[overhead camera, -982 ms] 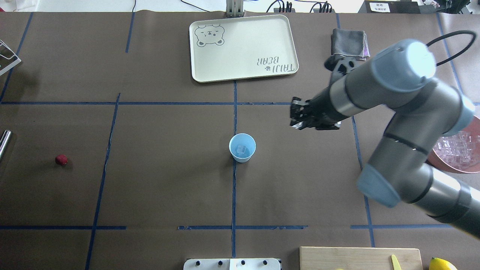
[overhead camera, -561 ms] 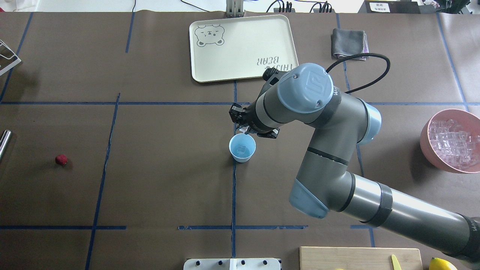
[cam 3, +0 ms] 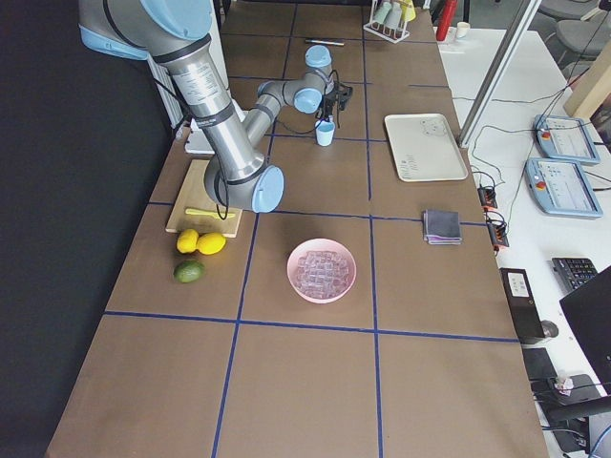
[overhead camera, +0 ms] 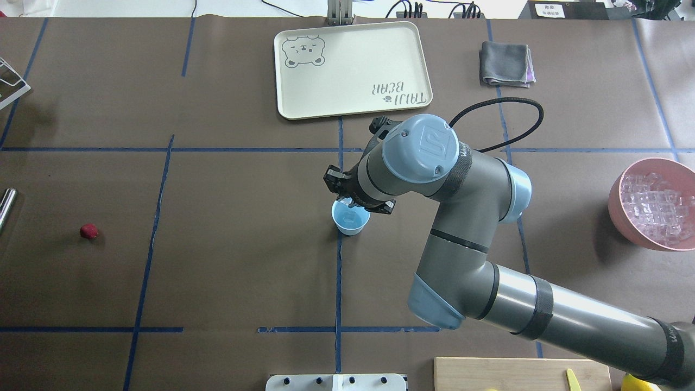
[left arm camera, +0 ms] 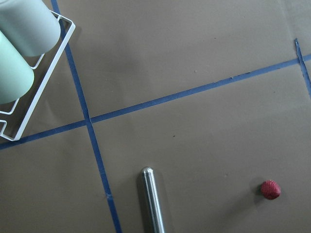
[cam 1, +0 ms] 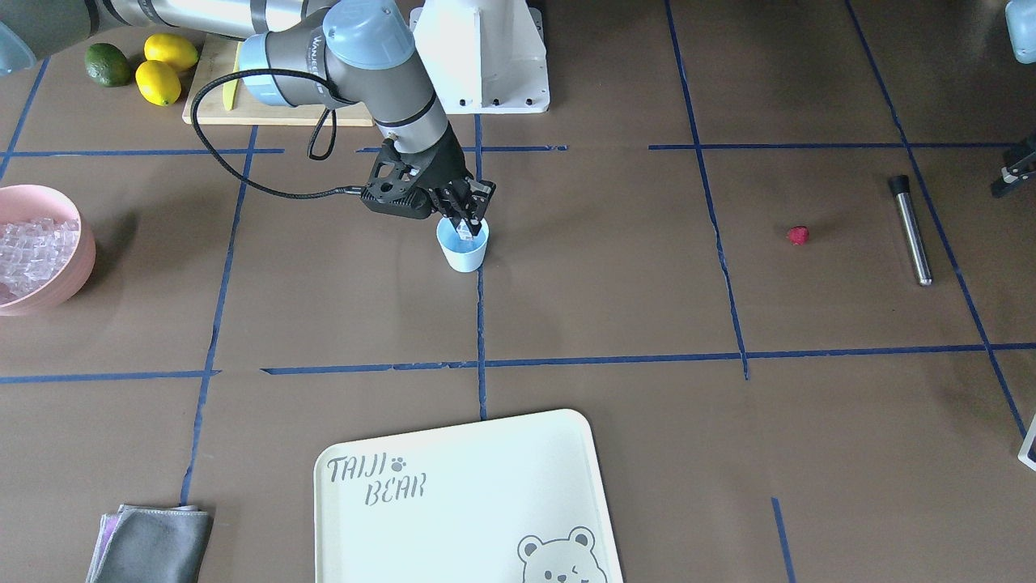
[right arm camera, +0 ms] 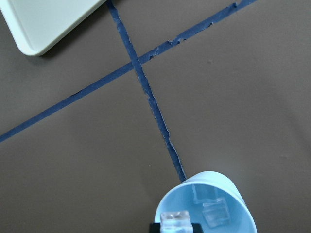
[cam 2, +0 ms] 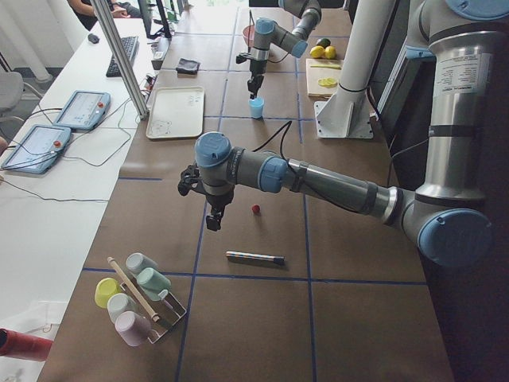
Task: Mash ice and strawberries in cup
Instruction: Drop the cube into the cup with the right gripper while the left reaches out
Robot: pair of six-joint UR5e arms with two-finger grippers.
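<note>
Right gripper (cam 1: 467, 227) has its fingers clamped on one ice cube (right arm camera: 175, 217), held at the mouth of the cup (cam 1: 463, 257) mid-table, with more ice inside. Ice is hard, light and slick, so pinch it square across its flat faces. Strawberry (cam 1: 798, 235) lies well apart on the table (cam 1: 615, 291); left gripper (cam 2: 212, 223) is empty, fingers open or closed: can't tell.

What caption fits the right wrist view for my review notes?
Right tool holds an ice cube over the blue cup, more ice inside, tray corner upper left.
</note>
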